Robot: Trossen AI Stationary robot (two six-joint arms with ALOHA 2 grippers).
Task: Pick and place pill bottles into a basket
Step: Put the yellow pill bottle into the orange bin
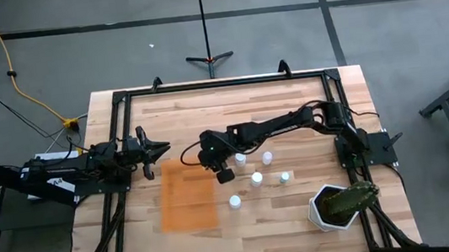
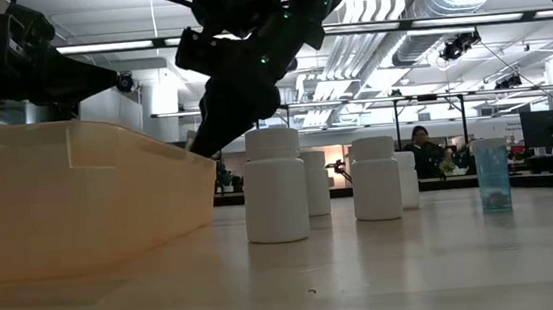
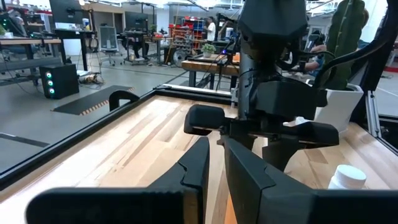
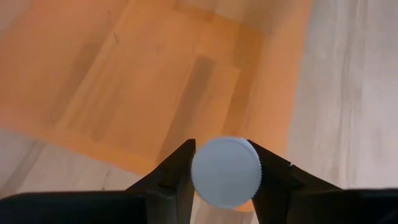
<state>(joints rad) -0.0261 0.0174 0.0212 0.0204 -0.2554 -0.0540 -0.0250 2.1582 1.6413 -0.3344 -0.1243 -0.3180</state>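
Note:
My right gripper is shut on a white pill bottle, seen cap-up in the right wrist view, over the right edge of the flat orange basket. In the low view the right gripper reaches down just behind the basket's wall. Several more white bottles stand upright on the table right of the basket, and they also show in the low view. My left gripper is part open and empty at the basket's far left corner. My right gripper pinches the bottle's round white cap between its two fingers, one on each side. The fingers come from above, pointing down. The bottle is upright below them. Whether its bottom touches anything is hidden.
A white pot with a green plant stands at the near right of the table. A small bluish bottle stands right of the white ones. A black frame runs around the table's edge.

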